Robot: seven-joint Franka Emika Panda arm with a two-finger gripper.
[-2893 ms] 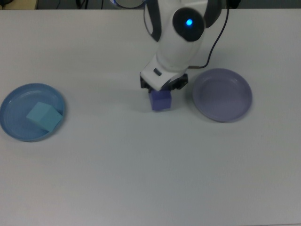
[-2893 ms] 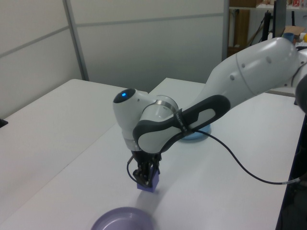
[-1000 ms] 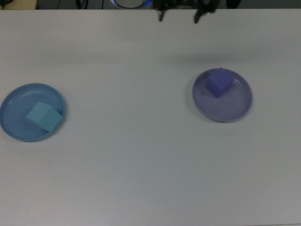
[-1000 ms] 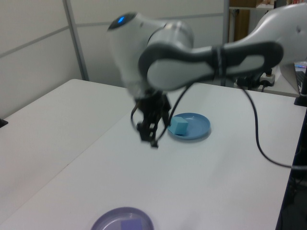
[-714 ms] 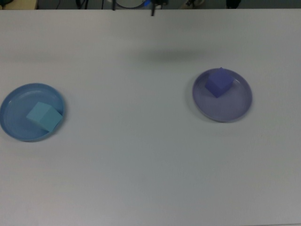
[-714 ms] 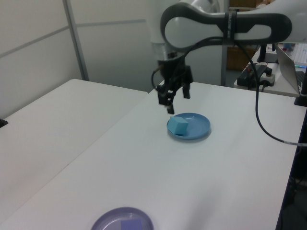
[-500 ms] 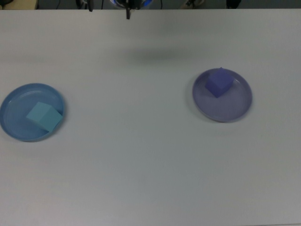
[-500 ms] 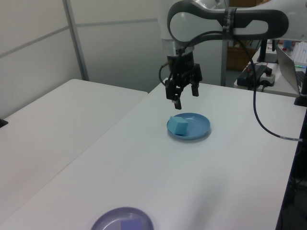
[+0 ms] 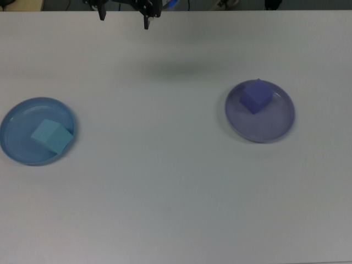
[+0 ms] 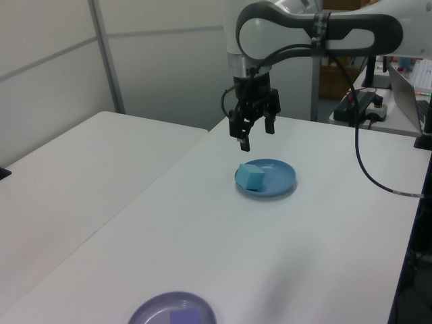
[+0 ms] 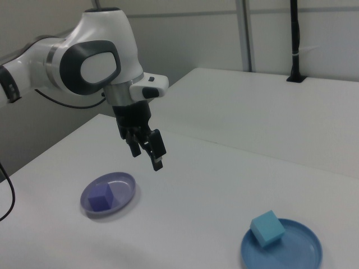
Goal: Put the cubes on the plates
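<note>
Sitting on plates, both cubes rest on the white table (image 9: 165,181).
Cyan cube (image 9: 51,136) on blue plate (image 9: 14,118), purple cube (image 9: 256,97) on lavender plate (image 9: 269,129); the gripper (image 10: 255,132) hangs above, fingers spread, holding nothing.

Worktop (image 9: 165,181), as I see it in the top view: one plate (image 9: 16,144) at the top view's left with a cube (image 9: 51,136) on it; second plate (image 9: 269,127) at the top view's right, second cube (image 9: 256,97) on its far part. Plates well apart.
</note>
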